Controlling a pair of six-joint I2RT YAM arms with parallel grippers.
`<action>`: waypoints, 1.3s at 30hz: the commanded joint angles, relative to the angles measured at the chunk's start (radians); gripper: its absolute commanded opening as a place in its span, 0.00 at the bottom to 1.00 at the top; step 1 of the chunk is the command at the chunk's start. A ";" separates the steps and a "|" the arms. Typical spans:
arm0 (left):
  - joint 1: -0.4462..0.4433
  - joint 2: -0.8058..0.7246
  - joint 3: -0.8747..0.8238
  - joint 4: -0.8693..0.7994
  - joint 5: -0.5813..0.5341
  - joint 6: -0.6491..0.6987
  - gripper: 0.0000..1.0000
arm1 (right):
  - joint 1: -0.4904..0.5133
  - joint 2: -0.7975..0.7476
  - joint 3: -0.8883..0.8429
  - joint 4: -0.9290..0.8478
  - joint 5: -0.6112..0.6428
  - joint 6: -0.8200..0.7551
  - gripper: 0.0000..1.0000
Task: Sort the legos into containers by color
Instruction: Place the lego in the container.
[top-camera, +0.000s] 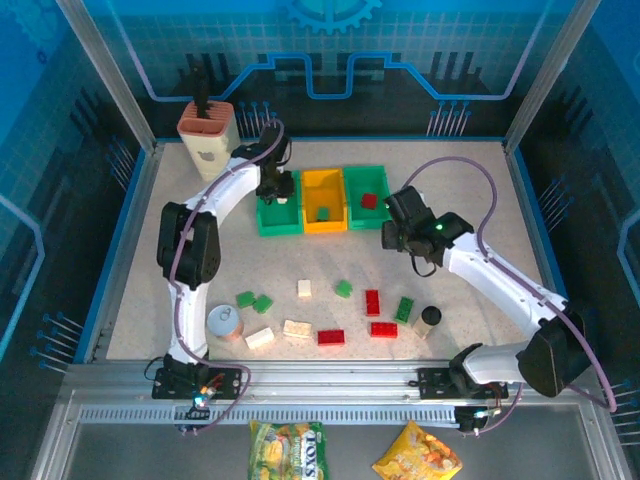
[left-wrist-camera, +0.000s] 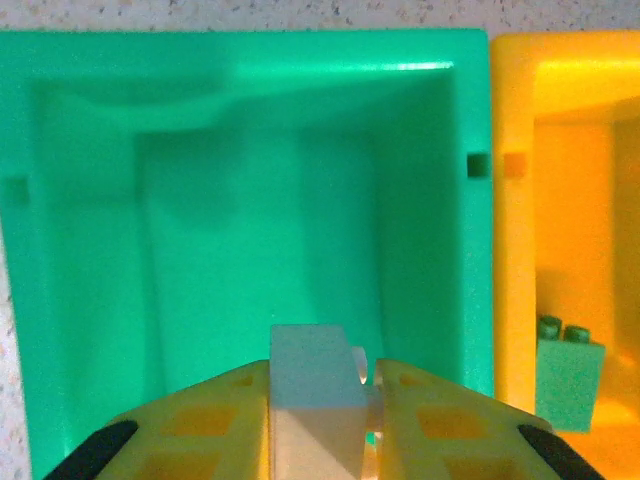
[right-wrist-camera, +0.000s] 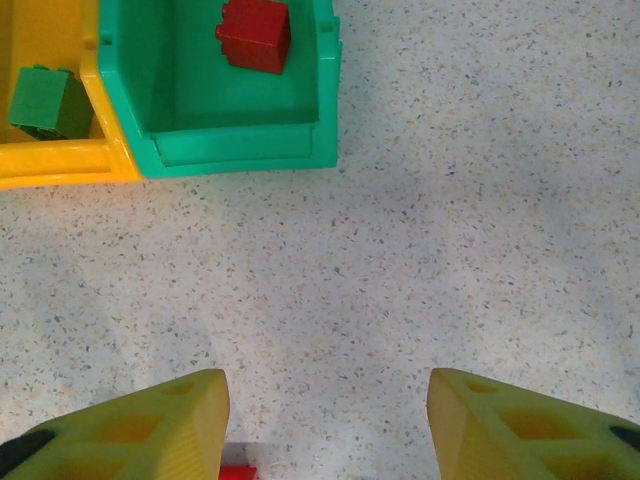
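Note:
My left gripper (top-camera: 281, 192) (left-wrist-camera: 320, 385) is shut on a cream-white lego (left-wrist-camera: 312, 375) and holds it over the left green container (top-camera: 280, 228) (left-wrist-camera: 420, 200), whose floor is bare. A green lego (top-camera: 323, 213) (left-wrist-camera: 568, 375) lies in the yellow container (top-camera: 325, 226) (left-wrist-camera: 512, 250) in the middle. A red lego (top-camera: 369, 201) (right-wrist-camera: 255, 35) sits in the right green container (top-camera: 368, 224) (right-wrist-camera: 240, 150). My right gripper (top-camera: 392, 235) (right-wrist-camera: 328, 400) hangs open over bare table just in front of that container. Several loose legos, red (top-camera: 372, 302), green (top-camera: 245, 298) and white (top-camera: 296, 328), lie across the near half of the table.
A silver can (top-camera: 225, 323) stands near the left arm's base. A black-capped cylinder (top-camera: 429, 320) stands beside a green lego (top-camera: 404, 309). A beige knife block (top-camera: 207, 135) is at the back left. Two snack bags (top-camera: 288, 450) lie below the table's front rail.

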 joint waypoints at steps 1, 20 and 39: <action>0.015 0.058 0.072 -0.067 -0.023 0.029 0.26 | -0.012 -0.037 -0.021 -0.039 0.035 0.013 0.56; 0.024 0.140 0.082 -0.052 0.011 -0.001 0.31 | -0.012 -0.079 -0.054 -0.060 0.039 0.021 0.56; 0.024 -0.018 -0.003 -0.037 0.029 -0.013 0.35 | -0.012 -0.043 -0.039 -0.047 -0.044 -0.029 0.57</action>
